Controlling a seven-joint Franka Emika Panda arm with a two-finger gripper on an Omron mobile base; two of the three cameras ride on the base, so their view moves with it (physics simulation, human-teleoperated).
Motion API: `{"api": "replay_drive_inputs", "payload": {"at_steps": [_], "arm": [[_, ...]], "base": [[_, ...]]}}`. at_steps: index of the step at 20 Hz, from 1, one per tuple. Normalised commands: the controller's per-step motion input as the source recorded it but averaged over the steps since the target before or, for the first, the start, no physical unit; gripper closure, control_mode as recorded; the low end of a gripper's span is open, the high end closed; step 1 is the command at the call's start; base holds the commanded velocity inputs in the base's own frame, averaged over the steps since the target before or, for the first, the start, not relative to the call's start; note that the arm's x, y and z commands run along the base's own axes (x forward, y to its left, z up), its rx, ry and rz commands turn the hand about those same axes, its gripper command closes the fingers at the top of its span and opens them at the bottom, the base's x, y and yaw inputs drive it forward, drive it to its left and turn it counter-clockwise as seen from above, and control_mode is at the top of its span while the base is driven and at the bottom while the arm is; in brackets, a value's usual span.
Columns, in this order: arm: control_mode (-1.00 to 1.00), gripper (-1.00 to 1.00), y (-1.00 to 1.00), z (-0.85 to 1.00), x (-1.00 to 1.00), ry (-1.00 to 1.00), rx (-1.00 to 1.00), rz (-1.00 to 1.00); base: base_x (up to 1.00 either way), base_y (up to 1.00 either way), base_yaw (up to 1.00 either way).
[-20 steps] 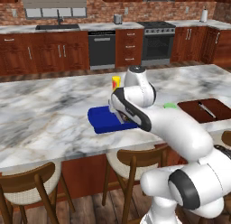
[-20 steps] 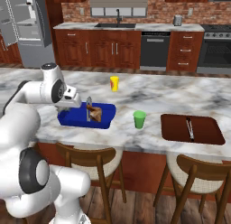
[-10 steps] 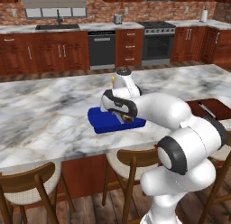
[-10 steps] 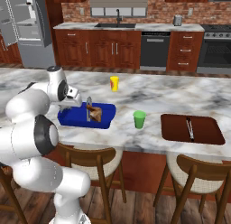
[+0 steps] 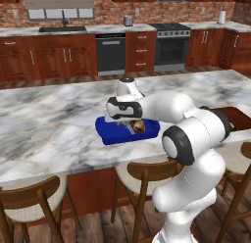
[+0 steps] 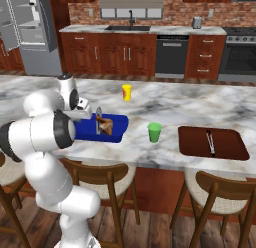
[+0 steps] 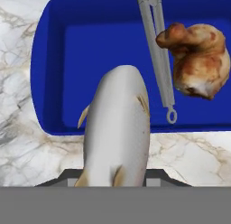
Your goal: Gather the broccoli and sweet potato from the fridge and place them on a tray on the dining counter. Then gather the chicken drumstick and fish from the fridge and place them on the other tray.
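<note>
Blue plastic is what we meet first: one blue tray (image 7: 54, 74) on the marbled dining counter (image 5: 44, 124), seen from straight above in the hand view. Going left to right across that view we count one fish (image 7: 118, 128), pale grey with small tan fins, then one pair of metal tongs (image 7: 158, 56), then one chicken drumstick (image 7: 196, 58), browned and lumpy. The fish rises from between the fingers at the bottom edge, its nose reaching over the tray's near wall into the basin; the gripper (image 7: 115, 180) is clamped on its tail end, partly closed around it. The tongs lie inside the tray with the ring end on the near wall, and the drumstick sits just beside them, touching or nearly so.

From the left base view we see the white arm bent over the tray, hiding only the back of it, with the drumstick showing as a brown spot at the tray's right part.

The right base view adds what the others lack. Left to right we count one open fridge (image 6: 25, 32), one yellow cup (image 6: 127, 92), one green cup (image 6: 154, 132) and one brown tray (image 6: 214, 143) with one thin grey utensil (image 6: 210, 141) lying on it, well apart from the blue one.
</note>
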Motion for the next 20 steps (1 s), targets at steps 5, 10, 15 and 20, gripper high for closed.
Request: {"api": "replay_drive_inputs", "payload": {"at_steps": [5, 10, 15, 20], "arm": [[-1.00, 1.00, 0.09, -0.26, 0.25, 0.00, 0.00, 0.00], [-1.00, 1.00, 0.04, -0.23, 0.25, -0.01, 0.00, 0.00], [-1.00, 1.00, 0.07, -0.21, 0.27, -0.02, 0.00, 0.00], [-1.00, 1.00, 0.12, -0.18, 0.08, 0.00, 0.00, -0.01]], "base": [[0.00, 0.00, 0.00], [0.00, 0.00, 0.00], [0.00, 0.00, 0.00], [0.00, 0.00, 0.00]]}}
